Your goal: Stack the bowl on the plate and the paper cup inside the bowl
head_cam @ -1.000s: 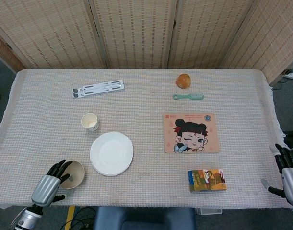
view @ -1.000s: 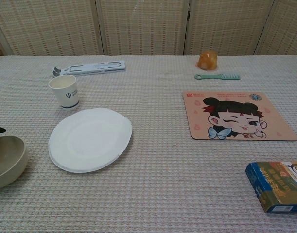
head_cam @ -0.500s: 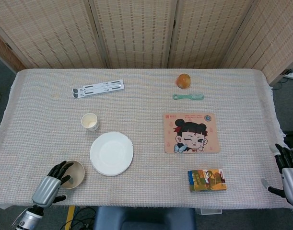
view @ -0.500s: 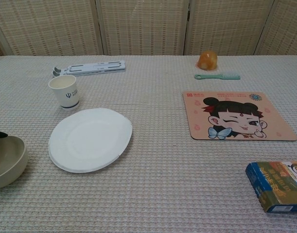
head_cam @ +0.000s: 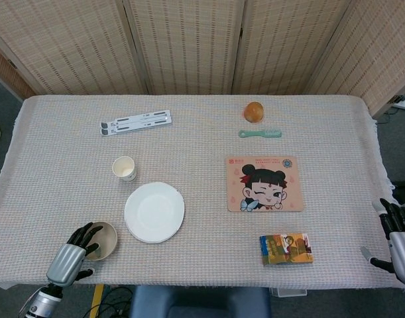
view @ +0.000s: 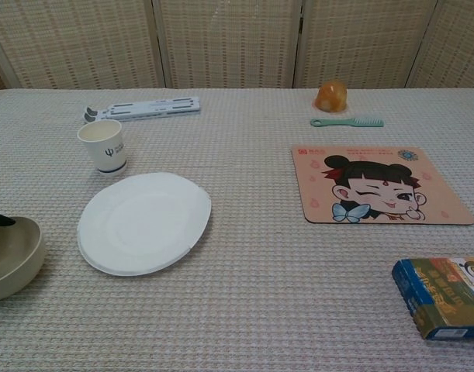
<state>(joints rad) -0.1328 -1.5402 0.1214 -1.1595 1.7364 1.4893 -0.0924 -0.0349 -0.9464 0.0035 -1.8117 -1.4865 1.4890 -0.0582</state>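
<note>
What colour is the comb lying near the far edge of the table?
The comb is pale mint green, clearest in the chest view.

Table has a woven beige cloth over it. Sitting on it: white plate near the front left, paper cup just behind it, tan bowl at the front-left corner, folded laptop stand at the back, orange fruit, green comb, cartoon-girl mousepad, colourful box front right
</note>
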